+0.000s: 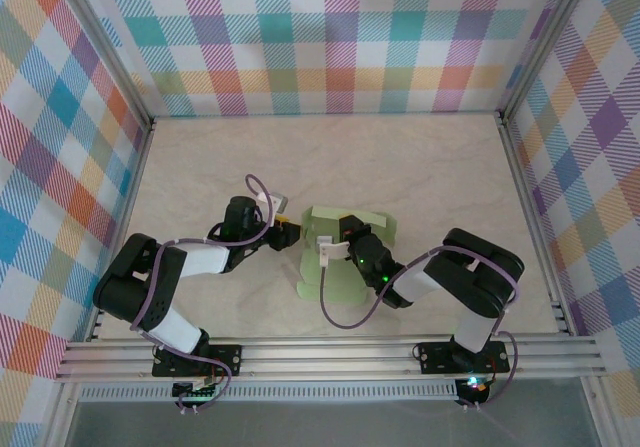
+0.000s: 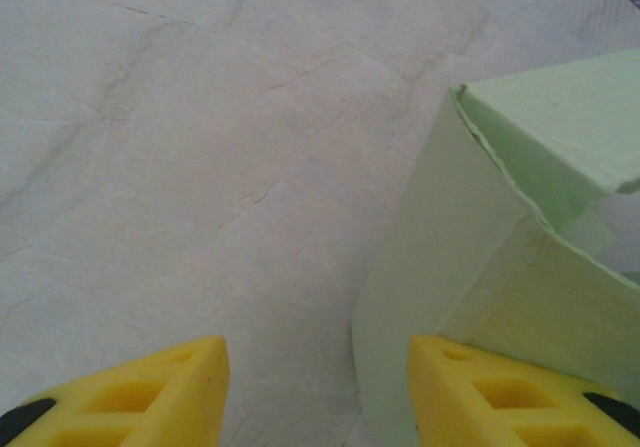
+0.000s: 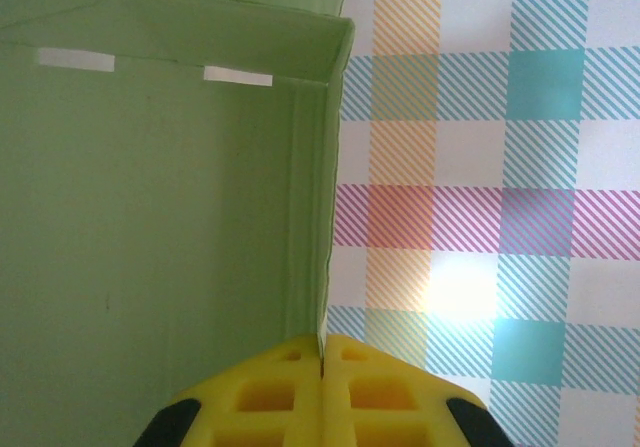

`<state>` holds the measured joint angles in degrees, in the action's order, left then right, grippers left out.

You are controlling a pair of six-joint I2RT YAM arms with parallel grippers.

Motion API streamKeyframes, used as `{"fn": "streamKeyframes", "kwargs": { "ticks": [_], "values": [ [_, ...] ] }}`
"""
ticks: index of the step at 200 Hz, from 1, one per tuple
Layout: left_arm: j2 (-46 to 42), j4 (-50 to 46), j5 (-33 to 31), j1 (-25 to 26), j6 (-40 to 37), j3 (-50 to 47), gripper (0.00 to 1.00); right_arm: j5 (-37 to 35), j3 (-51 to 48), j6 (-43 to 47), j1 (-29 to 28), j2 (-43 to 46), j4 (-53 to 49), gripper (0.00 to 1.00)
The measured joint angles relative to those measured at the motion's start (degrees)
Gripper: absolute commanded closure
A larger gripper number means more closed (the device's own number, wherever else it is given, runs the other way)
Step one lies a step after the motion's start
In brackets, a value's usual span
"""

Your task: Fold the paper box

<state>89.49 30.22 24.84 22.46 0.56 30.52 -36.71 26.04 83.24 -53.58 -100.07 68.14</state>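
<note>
The paper box [image 1: 338,279] lies about mid-table, just ahead of the two arms. It is half formed: a pale green card sheet whose long axis runs from the near edge toward the far wall, leaning slightly to the right at its far end, where its flaps splay outward. The left wrist camera shows one side panel [image 2: 440,267] standing up from the table, with a creased corner and a slightly ragged cut edge along the top. The card is thin and matte. In the right wrist view its inner face [image 3: 150,217] is smooth, with two small white strips [image 3: 238,75] near a fold line. The right gripper [image 3: 322,382] has its yellow fingers pressed together on the thin edge of an upright wall of the box. In the top view it [image 1: 340,235] sits over the far part of the sheet. The left gripper [image 2: 315,387] is half open and holds nothing. The raised panel stands close by its right-hand finger, though contact cannot be judged, and in the top view it [image 1: 290,229] is just left of the box. The table [image 1: 430,177] is pale with faint marble veining, with open surface beyond the box and to both sides. Plaid walls [image 1: 330,37] enclose three sides, and metal rails [image 1: 330,352] run along the near edge.
</note>
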Motion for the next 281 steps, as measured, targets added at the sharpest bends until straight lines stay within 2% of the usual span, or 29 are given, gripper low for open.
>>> {"fn": "streamKeyframes", "kwargs": {
  "ticks": [49, 100, 116, 152, 161, 175, 196, 211, 233, 263, 281],
  "values": [
    [0.11, -2.14, 0.83, 0.28, -1.7, 2.29, 0.52, -0.39, 0.35, -0.26, -0.13, -0.48, 0.5, 1.0],
    [1.97, -4.02, 1.66, 0.13, -1.44, 7.8, 0.56, 0.07, 1.07, -3.8, 0.0, 5.2, -9.73, 1.0],
    [2.49, -4.11, 2.86, 0.13, -1.42, 8.04, 0.58, 0.24, 1.09, -4.81, 0.13, 6.71, -12.11, 1.0],
    [2.89, -4.13, 5.16, 0.2, -1.44, 7.45, 0.58, 0.74, 1.55, -6.56, 0.61, 7.34, -15.63, 1.0],
    [2.86, -4.07, 5.27, 0.24, -1.2, 6.88, 0.55, 0.83, 1.86, -6.99, 0.74, 7.37, -16.13, 1.0],
    [2.67, -3.39, 4.22, 0.31, 0.7, 5.4, 0.46, 1.05, 2.23, -7.63, 1.05, 7.37, -16.87, 1.0],
    [-0.13, -3.39, -1.38, 0.35, 5.14, 2.1, 0.38, 1.31, 2.36, -8.07, 1.46, 7.37, -17.33, 1.0],
    [-4.52, -3.82, -5.46, 0.42, 8.96, -0.59, 0.36, 1.36, 2.47, -8.48, 1.55, 7.37, -17.75, 1.0],
    [-13.84, -5.86, -9.6, 0.94, 13.57, -5.25, 0.25, 1.4, 2.64, -9.09, 1.86, 7.37, -18.14, 1.0],
    [-22.12, -12.52, -9.31, 1.7, 19.89, -7.08, 0.33, 1.49, 2.73, -9.6, 2.05, 7.37, -18.36, 1.0],
    [-23.63, -15.28, -8.68, 2.71, 23.32, -7.98, 0.45, 1.64, 2.97, -10.23, 2.25, 7.37, -18.51, 1.0]
  ]
}}
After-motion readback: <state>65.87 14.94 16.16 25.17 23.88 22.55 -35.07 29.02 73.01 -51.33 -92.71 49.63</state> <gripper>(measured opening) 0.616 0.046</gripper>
